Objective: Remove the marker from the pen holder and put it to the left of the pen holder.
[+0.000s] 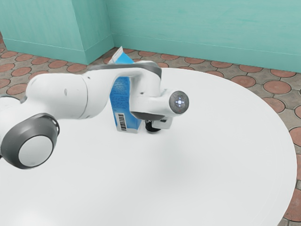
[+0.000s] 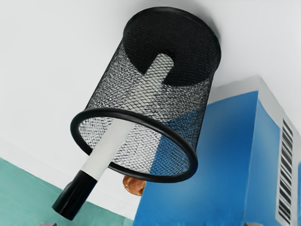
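Observation:
My gripper (image 1: 162,123) is low over the table beside the blue box in the exterior view, largely hidden by the arm's wrist. A dark part of the pen holder (image 1: 151,126) shows right by it. In the wrist view, the black mesh pen holder (image 2: 146,101) stands in front of the hand. The white marker (image 2: 104,148) leans inside it, its black cap (image 2: 75,195) sticking out past the rim. My gripper (image 2: 150,223) is open, with fingertips just showing far apart at the lower edge and neither touching the marker.
A tall blue and white box (image 1: 123,106) stands close beside the pen holder; its blue face (image 2: 211,155) rises next to the mesh. Behind the holder is a small brown object (image 2: 134,185). The round white table (image 1: 211,174) extends around them.

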Robot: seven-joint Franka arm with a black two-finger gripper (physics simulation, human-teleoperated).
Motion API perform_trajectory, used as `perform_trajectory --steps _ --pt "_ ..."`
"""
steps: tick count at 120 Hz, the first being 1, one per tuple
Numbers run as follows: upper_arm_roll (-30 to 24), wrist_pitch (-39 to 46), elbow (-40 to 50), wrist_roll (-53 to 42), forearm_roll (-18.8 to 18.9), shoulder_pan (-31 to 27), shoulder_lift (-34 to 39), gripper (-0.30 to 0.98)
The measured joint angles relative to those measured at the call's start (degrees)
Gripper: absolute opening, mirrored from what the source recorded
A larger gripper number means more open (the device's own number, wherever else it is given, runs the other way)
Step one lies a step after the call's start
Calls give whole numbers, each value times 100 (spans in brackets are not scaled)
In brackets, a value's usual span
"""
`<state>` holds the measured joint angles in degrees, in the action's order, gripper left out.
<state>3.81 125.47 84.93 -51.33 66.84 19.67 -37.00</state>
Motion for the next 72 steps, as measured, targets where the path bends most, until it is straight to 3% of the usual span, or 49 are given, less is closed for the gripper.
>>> perform_trajectory --steps 28,72 --pt "-3 124 -59 -452 1155 -101 -294 48" --pt "-287 524 -957 -892 1655 -541 -969 47"
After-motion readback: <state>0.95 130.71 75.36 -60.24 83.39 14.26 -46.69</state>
